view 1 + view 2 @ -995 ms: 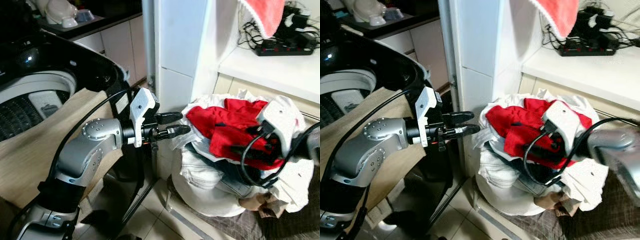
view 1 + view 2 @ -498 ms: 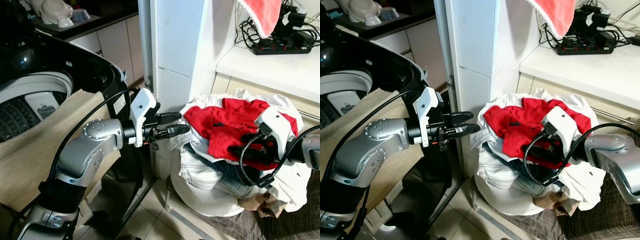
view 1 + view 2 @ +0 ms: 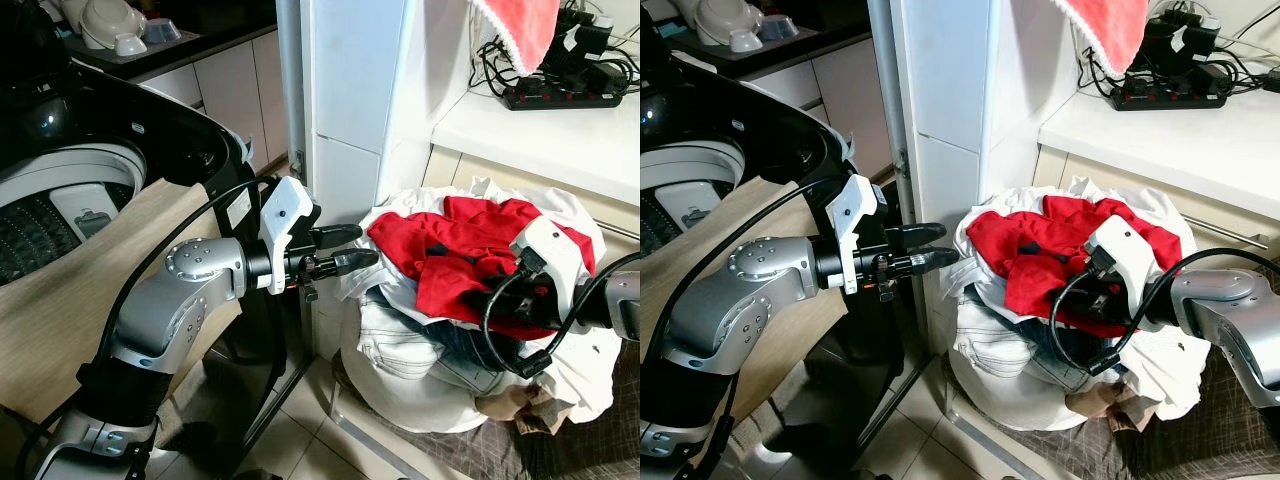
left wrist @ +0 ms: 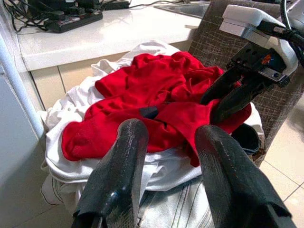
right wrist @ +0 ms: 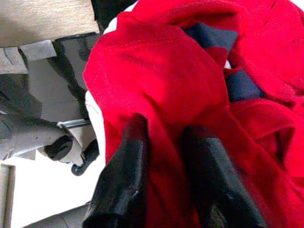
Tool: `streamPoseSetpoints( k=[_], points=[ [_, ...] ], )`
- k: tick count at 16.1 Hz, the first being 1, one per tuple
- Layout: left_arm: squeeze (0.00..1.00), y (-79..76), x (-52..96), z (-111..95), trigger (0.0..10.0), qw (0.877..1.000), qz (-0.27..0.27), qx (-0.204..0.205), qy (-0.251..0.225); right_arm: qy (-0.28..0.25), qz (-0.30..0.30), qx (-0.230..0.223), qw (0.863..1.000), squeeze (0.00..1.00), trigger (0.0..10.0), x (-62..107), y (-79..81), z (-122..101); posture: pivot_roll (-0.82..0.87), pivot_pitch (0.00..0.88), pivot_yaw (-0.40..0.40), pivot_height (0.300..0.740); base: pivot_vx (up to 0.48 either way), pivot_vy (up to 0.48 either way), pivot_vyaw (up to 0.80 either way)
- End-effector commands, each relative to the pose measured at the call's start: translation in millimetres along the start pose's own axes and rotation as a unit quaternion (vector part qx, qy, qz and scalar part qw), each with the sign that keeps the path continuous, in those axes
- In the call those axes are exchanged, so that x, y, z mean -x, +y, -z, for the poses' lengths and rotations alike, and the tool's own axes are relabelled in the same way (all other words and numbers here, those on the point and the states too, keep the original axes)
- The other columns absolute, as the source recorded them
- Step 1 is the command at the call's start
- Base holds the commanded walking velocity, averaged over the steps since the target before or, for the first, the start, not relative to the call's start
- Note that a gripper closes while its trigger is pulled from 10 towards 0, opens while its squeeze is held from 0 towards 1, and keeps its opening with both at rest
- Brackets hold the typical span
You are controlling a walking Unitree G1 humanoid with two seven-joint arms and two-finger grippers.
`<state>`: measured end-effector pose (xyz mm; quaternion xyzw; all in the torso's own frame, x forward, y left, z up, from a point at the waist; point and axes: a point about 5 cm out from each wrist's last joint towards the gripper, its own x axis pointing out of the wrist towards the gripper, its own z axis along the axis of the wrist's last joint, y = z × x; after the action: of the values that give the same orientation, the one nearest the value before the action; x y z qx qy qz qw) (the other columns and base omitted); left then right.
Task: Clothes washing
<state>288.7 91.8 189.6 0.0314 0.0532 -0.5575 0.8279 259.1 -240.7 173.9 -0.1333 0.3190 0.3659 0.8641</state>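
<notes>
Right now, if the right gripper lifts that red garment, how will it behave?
Probably floppy: the red garment lies crumpled in folds on the laundry pile, so it should drape from the right gripper. Likely light. It may drag the white clothes beneath.

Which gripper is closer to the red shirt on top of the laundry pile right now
Right. The right gripper has its fingers pressed into the red shirt. The left gripper hovers open beside the pile, short of the shirt.
</notes>
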Motion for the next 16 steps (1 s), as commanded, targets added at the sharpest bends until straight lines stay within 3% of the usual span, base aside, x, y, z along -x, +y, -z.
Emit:
streamPoseSetpoints(
  k=[1,3,7,10,11,12,13,16],
  points=[
    [0.00,-2.5,-0.5,-1.2,10.0,1.000,0.002,-0.009,0.006,-0.010,-0.008,-0.001,1.000,0.00,0.0,2.9,-0.1,-4.4,-0.17,0.000,0.059,0.740,0.000,0.000,0.00],
    [0.00,-2.4,-0.4,-1.3,10.0,1.000,0.002,-0.011,0.006,-0.010,-0.013,-0.003,1.000,0.00,0.0,4.1,0.6,-4.2,-0.17,0.000,0.059,0.740,0.000,0.000,0.00],
    [0.00,6.3,-6.3,-13.2,10.0,0.998,-0.048,-0.008,-0.036,-0.144,-0.027,-0.060,0.987,0.00,0.0,16.2,-4.4,-36.6,-0.17,0.000,0.057,0.740,0.000,0.000,0.00],
    [0.00,13.0,-22.1,-33.8,10.0,0.990,-0.096,-0.017,-0.106,-0.285,-0.080,-0.078,0.952,0.00,0.0,35.3,1.3,-74.2,-0.17,0.000,0.052,0.740,0.000,0.000,0.00],
    [0.00,13.2,-25.9,-38.5,10.0,0.988,-0.100,-0.014,-0.119,-0.303,-0.092,-0.077,0.945,0.00,0.0,38.7,3.5,-79.4,-0.17,0.000,0.051,0.740,0.000,0.000,0.00],
    [0.00,6.3,-39.0,-51.4,10.0,0.985,-0.078,-0.008,-0.152,-0.347,-0.121,-0.076,0.927,0.00,0.0,46.4,8.3,-92.9,-0.17,0.000,0.048,0.740,0.000,0.000,0.00],
    [0.00,-1.2,-48.8,-58.0,10.0,0.984,-0.057,-0.001,-0.168,-0.366,-0.134,-0.077,0.918,0.00,0.0,50.1,10.3,-99.9,-0.17,0.000,0.047,0.740,0.000,0.000,0.00],
    [0.00,-20.6,-72.6,-60.3,10.0,0.984,-0.015,0.007,-0.177,-0.366,-0.142,-0.072,0.917,0.00,0.0,48.9,15.7,-103.8,-0.17,0.000,0.050,0.740,0.000,0.000,0.00]
  ],
)
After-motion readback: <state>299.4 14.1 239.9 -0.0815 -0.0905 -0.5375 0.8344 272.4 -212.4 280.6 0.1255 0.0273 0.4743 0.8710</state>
